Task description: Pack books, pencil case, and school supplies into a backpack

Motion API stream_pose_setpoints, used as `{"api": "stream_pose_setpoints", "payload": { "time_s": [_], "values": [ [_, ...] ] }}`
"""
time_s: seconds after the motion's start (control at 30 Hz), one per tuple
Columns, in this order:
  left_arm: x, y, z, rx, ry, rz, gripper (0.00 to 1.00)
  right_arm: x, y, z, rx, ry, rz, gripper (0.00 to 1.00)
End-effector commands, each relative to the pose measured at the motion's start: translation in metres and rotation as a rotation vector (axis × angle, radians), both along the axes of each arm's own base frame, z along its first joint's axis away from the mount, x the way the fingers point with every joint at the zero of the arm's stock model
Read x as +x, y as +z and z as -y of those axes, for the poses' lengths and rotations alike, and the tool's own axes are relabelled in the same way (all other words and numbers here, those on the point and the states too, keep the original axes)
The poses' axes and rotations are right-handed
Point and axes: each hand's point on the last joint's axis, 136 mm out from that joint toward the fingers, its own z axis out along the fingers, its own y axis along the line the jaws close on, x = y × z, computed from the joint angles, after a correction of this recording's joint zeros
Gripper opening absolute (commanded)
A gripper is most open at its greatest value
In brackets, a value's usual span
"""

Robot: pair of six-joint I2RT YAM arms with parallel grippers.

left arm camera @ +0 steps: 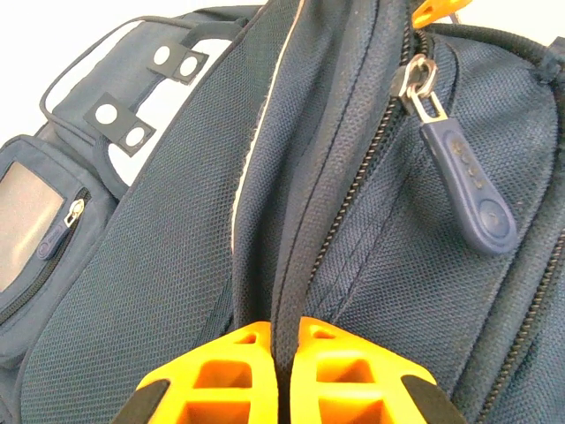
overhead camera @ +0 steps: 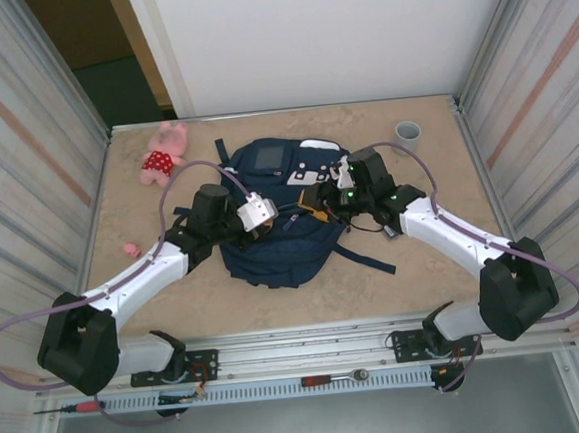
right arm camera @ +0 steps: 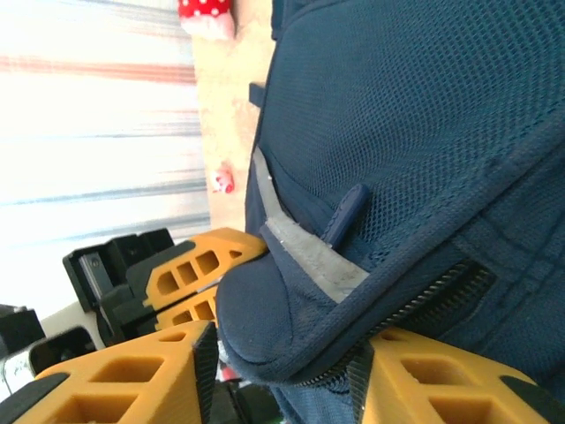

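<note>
The left claw (left arm camera: 284, 362) pinched narrowly on a seam of the backpack (left arm camera: 159, 265); the right claw (right arm camera: 282, 371), half wide, was closing on its bulging rim. The tabletop (overhead camera: 415, 287) was beige, between ribbed metal walls (overhead camera: 22, 127).

Seen from above, both arms lie across the middle of the big navy blue fabric backpack (overhead camera: 273, 263), so the cloth under them is hidden. Up close, the left hand (left arm camera: 284, 353) pinches a fold of the backpack, and its orange fingers (left arm camera: 256, 336) are cut off at the bottom edge. The right hand (right arm camera: 287, 362) is cut off there too, and it is hard to tell if it squeezes the backpack's rim. Left of the backpack, a tiny pink thing (overhead camera: 132, 250) on the worktop (overhead camera: 297, 306) is too small to name.
</note>
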Motion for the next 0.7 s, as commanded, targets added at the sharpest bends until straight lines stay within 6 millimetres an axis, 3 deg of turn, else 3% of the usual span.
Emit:
{"api": "stream_pose_setpoints", "payload": {
  "time_s": [0.0, 0.07, 0.2, 0.23, 0.43, 0.53, 0.67],
  "values": [
    [-0.012, 0.023, 0.014, -0.054, -0.101, 0.066, 0.0, 0.017, 0.011, 0.001, 0.039, -0.064, 0.053, 0.41],
    [-0.015, 0.024, 0.017, -0.057, -0.12, 0.061, 0.0, 0.019, 0.006, 0.004, 0.035, -0.087, 0.044, 0.33],
    [-0.026, 0.026, 0.018, -0.074, -0.121, -0.012, 0.05, 0.019, -0.002, 0.009, 0.037, -0.121, 0.032, 0.05],
    [-0.031, 0.028, 0.018, -0.08, -0.118, -0.03, 0.08, 0.018, -0.001, 0.009, 0.038, -0.127, 0.034, 0.02],
    [-0.052, 0.038, 0.004, -0.148, 0.021, -0.239, 0.37, 0.012, -0.001, 0.003, 0.028, -0.132, 0.055, 0.0],
    [-0.059, 0.045, 0.0, -0.215, 0.128, -0.381, 0.43, 0.01, 0.0, -0.001, 0.027, -0.121, 0.055, 0.0],
    [-0.069, 0.038, 0.002, -0.291, 0.252, -0.579, 0.49, 0.009, -0.001, -0.006, 0.021, -0.106, 0.056, 0.0]
  ]
}}
